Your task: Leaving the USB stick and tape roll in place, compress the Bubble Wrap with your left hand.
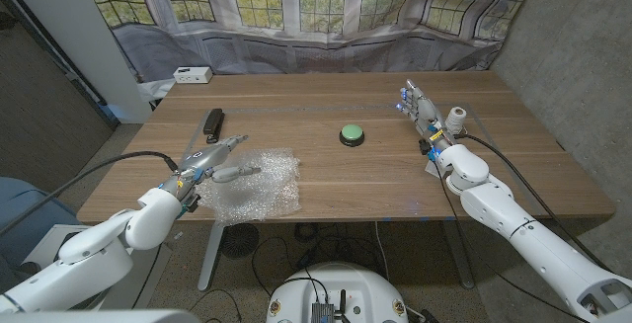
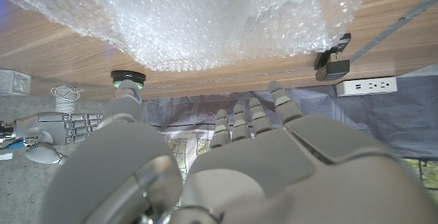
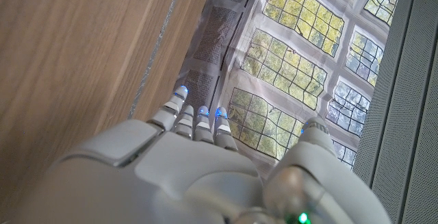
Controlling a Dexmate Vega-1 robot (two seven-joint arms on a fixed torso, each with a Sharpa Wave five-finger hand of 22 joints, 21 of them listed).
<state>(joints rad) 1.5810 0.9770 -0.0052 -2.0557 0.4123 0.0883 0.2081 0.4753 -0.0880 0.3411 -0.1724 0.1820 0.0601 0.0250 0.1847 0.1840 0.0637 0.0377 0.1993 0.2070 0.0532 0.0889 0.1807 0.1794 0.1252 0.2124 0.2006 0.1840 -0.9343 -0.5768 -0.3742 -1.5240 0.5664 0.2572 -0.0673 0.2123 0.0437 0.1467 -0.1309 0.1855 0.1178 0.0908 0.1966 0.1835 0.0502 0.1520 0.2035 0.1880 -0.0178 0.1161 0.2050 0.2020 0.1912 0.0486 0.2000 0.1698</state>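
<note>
The wooden surface (image 1: pixel 326 180) carries a crumpled, clear sheet of Bubble Wrap (image 1: pixel 259 180) at its near left, puffed up unevenly with its bubbles catching the light. The left hand (image 1: pixel 209 162) is at the sheet's left edge, fingers stretched out and parted, gripping nothing. The right hand (image 1: pixel 420 109) stands at the far right, fingers straight and together, holding nothing. Beside it sits a white tape roll (image 1: pixel 455 118). A green button (image 1: pixel 352 134) lies mid-surface. A black USB stick (image 1: pixel 212 121) lies far left.
</note>
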